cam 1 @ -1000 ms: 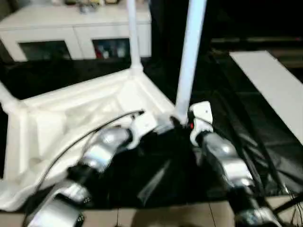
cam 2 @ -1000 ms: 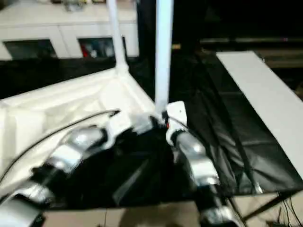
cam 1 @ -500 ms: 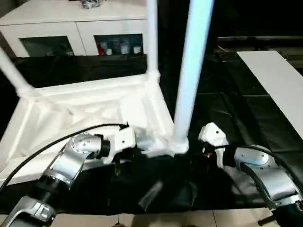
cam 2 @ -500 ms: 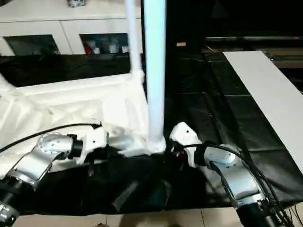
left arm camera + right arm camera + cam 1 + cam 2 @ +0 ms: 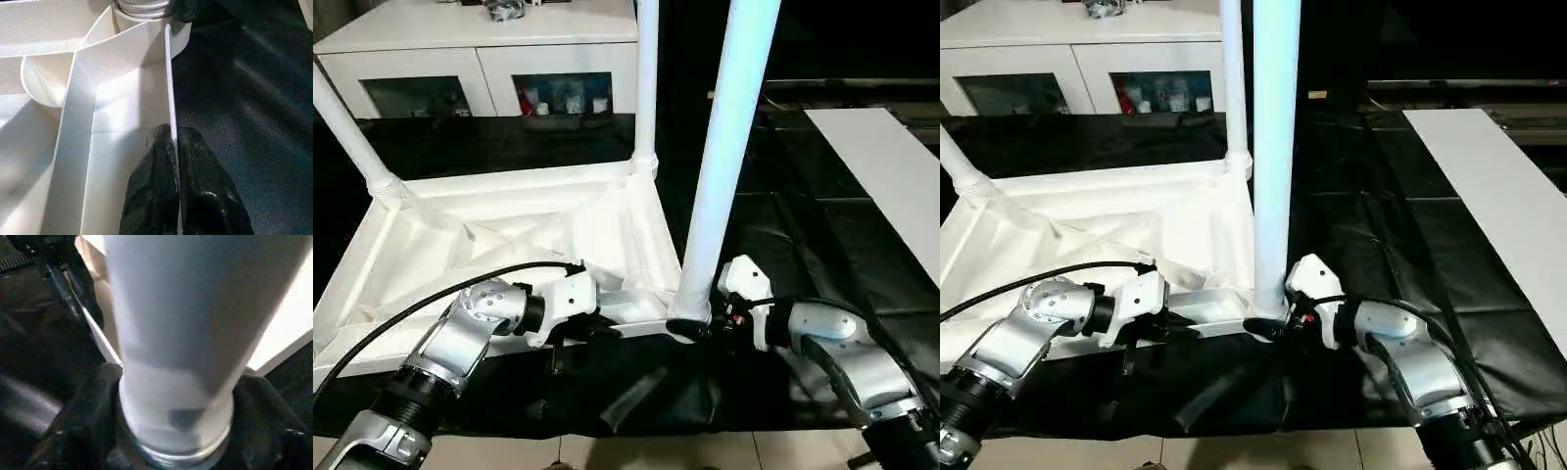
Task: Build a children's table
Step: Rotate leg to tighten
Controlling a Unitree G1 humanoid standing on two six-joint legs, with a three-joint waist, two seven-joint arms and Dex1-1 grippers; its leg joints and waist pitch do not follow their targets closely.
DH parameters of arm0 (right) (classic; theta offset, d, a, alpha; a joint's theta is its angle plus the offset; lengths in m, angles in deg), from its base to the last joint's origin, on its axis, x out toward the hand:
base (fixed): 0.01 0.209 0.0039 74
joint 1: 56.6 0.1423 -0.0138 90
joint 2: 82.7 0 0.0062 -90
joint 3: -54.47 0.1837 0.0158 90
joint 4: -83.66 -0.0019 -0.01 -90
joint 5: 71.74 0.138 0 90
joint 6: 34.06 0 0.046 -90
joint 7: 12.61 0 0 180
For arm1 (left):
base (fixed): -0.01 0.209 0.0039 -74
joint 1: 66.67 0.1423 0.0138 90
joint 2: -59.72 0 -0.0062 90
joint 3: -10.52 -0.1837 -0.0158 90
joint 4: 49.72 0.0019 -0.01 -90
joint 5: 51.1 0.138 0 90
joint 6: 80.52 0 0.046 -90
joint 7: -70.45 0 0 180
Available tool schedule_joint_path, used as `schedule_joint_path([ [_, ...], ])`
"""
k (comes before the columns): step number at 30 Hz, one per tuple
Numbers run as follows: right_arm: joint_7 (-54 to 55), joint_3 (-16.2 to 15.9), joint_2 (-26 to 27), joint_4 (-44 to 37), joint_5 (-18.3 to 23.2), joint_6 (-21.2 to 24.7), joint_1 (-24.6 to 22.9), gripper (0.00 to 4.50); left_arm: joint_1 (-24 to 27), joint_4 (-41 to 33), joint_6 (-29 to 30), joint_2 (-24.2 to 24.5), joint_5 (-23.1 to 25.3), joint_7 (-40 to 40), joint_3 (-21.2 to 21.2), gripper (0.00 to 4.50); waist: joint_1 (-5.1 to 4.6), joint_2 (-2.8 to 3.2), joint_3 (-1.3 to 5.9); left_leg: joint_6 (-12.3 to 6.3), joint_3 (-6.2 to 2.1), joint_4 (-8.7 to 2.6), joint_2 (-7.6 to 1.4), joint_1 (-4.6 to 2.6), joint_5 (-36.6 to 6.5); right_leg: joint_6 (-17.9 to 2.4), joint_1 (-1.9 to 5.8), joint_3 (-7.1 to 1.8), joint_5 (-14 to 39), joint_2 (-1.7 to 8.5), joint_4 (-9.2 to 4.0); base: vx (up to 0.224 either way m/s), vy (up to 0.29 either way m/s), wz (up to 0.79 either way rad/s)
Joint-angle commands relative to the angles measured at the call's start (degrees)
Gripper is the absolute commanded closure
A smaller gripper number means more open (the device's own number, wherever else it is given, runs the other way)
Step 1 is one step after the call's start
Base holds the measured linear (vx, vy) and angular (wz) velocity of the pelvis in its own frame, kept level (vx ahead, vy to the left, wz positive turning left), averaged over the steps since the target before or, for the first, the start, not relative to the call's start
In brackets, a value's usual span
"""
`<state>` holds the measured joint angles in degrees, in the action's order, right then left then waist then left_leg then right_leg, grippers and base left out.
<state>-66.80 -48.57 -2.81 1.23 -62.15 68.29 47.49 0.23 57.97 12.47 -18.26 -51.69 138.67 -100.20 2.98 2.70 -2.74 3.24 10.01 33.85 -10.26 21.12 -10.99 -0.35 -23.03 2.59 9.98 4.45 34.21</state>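
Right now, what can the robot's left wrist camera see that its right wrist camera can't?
The left wrist view shows the left gripper with its black jaws pinched shut on the thin edge wall of the tabletop, and the ribbed underside beside it. The right wrist view shows the fat base of the near leg up close, with the right gripper shut around it, one jaw on each side. Both show the black sheet under the table and the corner socket the leg stands in.
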Motion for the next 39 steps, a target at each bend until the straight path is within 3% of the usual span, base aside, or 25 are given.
schedule_joint_path([
  [1,-0.5,-0.2,-0.1,0.8,0.2,-0.1,0.9,1.65,0.0,-1.6,-0.3,0.1,-1.0,0.8,-0.2,4.50,-0.06,-0.78,3.49,-3.09,-0.56,-3.93,-2.41,-0.32,-11.0,-11.8,2.67,-2.12,14.1,3.23,-3.90,0.000,0.000,0.00],
  [8,1.4,1.5,1.7,2.1,0.9,-0.5,1.1,1.77,0.2,-1.2,0.5,-0.2,-0.7,0.2,0.0,4.50,-0.11,-0.81,3.45,-2.84,-0.57,-3.97,-2.38,-0.37,-11.9,-11.5,2.63,-2.10,16.1,3.26,-4.09,0.000,0.000,0.00],
  [11,10.5,3.9,6.6,4.3,0.3,2.0,2.3,1.78,-0.3,1.1,2.0,-2.0,2.7,-5.5,-0.5,4.50,-0.41,-0.79,3.31,-1.82,-0.59,-4.09,-2.22,-0.43,-12.4,-11.3,2.39,-2.01,17.5,3.12,-4.24,0.000,0.000,0.00],
  [12,22.7,6.7,12.5,8.3,-1.2,4.2,4.1,1.78,-1.6,4.1,4.4,-5.4,4.6,-12.1,-0.1,4.50,-0.82,-0.68,3.24,-0.74,-0.71,-4.20,-2.07,-0.45,-13.5,-10.7,2.24,-1.92,20.1,3.16,-4.38,0.000,0.000,0.00],
  [13,27.8,7.8,15.0,10.1,-2.0,4.9,4.8,1.78,-2.5,6.1,5.5,-7.9,5.2,-16.2,0.5,4.50,-1.28,-0.70,3.03,-0.10,-0.57,-4.25,-1.96,-0.44,-14.4,-10.3,1.99,-2.01,21.7,2.99,-4.62,0.000,0.000,0.00],
  [14,30.7,8.2,16.2,11.0,-2.7,5.0,5.2,1.78,-3.0,6.9,6.2,-9.2,5.4,-17.9,0.6,4.50,-1.40,-0.65,3.16,1.18,-0.88,-4.18,-1.85,-0.95,-16.1,-9.3,1.88,-1.83,25.3,3.18,-4.85,0.000,0.000,0.00],
  [15,35.5,8.9,18.2,12.4,-3.8,5.2,5.8,1.78,-4.0,8.5,7.1,-11.4,6.2,-21.1,0.6,4.50,-1.39,-0.76,3.04,1.36,-0.96,-4.29,-1.91,-1.03,-17.1,-8.0,1.84,-1.89,27.2,3.25,-5.21,0.000,0.000,0.00],
  [19,46.4,7.5,24.8,17.9,-7.6,4.6,9.2,1.79,-9.5,16.6,8.8,-19.6,8.8,-35.5,1.4,4.50,-1.57,-0.93,3.02,1.27,-0.96,-4.20,-1.50,-1.54,-19.1,-6.0,1.27,-1.88,30.4,3.11,-6.01,0.000,0.000,0.00],
  [22,46.2,5.5,27.2,20.3,-8.5,2.6,11.6,1.80,-12.1,19.6,7.6,-22.1,9.5,-38.4,1.0,4.50,-1.31,-1.05,3.22,-0.46,-0.94,-4.26,-1.39,-0.89,-17.4,-5.5,1.71,-1.87,29.0,3.29,-6.02,0.000,0.000,0.00],
  [24,42.7,6.2,28.5,19.3,-6.2,0.7,11.9,1.24,-12.7,20.2,6.5,-22.6,9.9,-37.1,0.9,4.50,-1.36,-1.12,3.29,-1.52,-0.94,-4.27,-1.26,-0.44,-16.9,-5.0,1.93,-1.77,29.1,3.42,-6.04,0.000,0.000,0.00],
  [26,42.4,7.0,28.4,17.0,-6.0,-0.7,11.5,1.10,-12.7,20.1,6.1,-22.4,10.4,-36.2,1.1,4.50,-1.19,-0.87,3.48,-2.20,-0.90,-4.25,-1.50,-0.60,-16.5,-5.1,1.68,-1.74,28.3,3.53,-6.08,0.000,0.000,0.00],
  [31,41.2,8.8,24.1,12.8,-5.6,-2.3,10.0,0.66,-10.6,19.4,4.6,-19.6,9.8,-32.4,1.7,4.50,-1.63,-0.71,3.48,-2.48,-1.23,-4.63,-1.53,0.12,-17.2,-5.1,2.17,-1.50,27.1,3.53,-5.79,0.000,0.000,0.00],
  [33,41.4,8.9,22.8,12.4,-6.1,-2.4,9.8,0.53,-10.2,19.5,4.1,-19.0,9.3,-31.4,2.0,4.50,-1.73,-0.90,3.48,-2.73,-1.15,-4.58,-1.57,0.11,-17.2,-5.1,2.05,-1.49,26.5,3.47,-5.80,0.000,0.000,0.00],
  [34,39.7,8.1,20.1,11.3,-7.4,-3.3,9.1,0.42,-9.4,18.8,1.3,-17.0,9.9,-29.6,1.0,4.50,-1.82,-0.85,3.40,-2.83,-1.08,-4.49,-1.54,-0.10,-17.4,-5.3,1.79,-1.56,27.0,3.45,-5.92,0.000,0.000,0.00],
  [37,31.3,7.6,15.6,8.0,-5.4,-3.2,6.9,0.42,-7.2,15.5,0.3,-13.6,8.1,-23.0,0.8,4.50,-1.78,-1.01,3.56,-3.65,-1.01,-4.39,-1.67,0.21,-16.2,-5.8,2.20,-1.69,25.4,3.58,-5.60,0.000,0.000,0.00],
  [39,19.9,6.3,10.0,4.2,-2.7,-3.7,3.9,0.42,-4.2,10.6,-3.2,-8.7,5.4,-11.9,-0.5,4.50,-1.33,-0.91,3.66,-5.13,-1.10,-4.34,-2.19,0.49,-14.6,-6.4,2.51,-1.96,23.0,3.93,-5.23,0.000,0.000,0.00],
])
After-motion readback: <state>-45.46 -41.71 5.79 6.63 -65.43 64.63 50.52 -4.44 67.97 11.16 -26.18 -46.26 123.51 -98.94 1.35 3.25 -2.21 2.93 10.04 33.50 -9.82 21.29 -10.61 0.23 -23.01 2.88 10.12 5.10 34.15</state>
